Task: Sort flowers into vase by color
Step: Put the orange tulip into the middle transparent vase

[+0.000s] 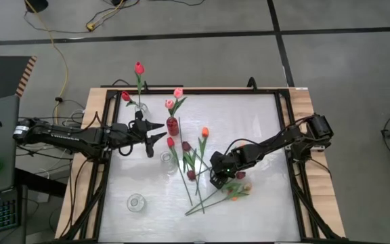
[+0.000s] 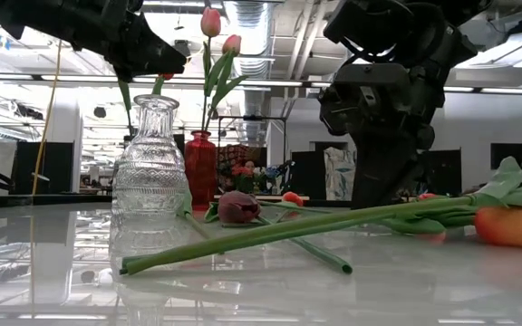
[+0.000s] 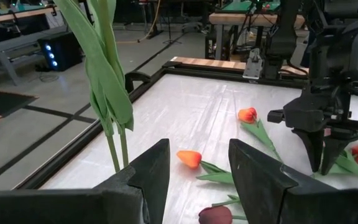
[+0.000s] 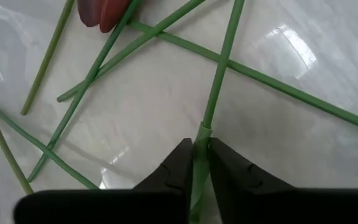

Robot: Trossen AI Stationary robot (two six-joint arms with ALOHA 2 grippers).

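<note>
The step in hand is a pick-up from the loose pile of tulips lying on the white table top [image 1: 249, 122]. The right gripper [image 1: 219, 177] is down among the crossed stems, well to the right of the red vase [image 1: 172, 126] and nearer the front edge, and its wrist view shows the two dark fingers [image 4: 174, 169] pinched close on either side of one green stem [image 4: 219, 68], which runs straight up between them; whether the grip is firm or only just closing I cannot tell, but the stem sits squarely in the gap. Which bud belongs to that stem is not shown there. The red vase already carries two pink tulips [image 1: 175, 99], and the clear glass vase [image 1: 141, 107] just left of it holds two red tulips [image 1: 138, 69]; a cut-glass vase [image 2: 150, 158] without flowers stands in front of the red one in the low view, and another small clear vase [image 1: 135, 202] sits near the front left. The left gripper [image 1: 156, 132] waits just left of the red vase, its fingers partly open and holding nothing. The next move, as I judge it, calls for a clean lift that frees this stem from the ones crossing it without dragging them, then a check of the bud's colour so it goes to the matching vase. Orange tulips [image 3: 190, 158] and a dark maroon one [image 2: 238, 207] still lie unsorted on the table, so the task is partway along.
</note>
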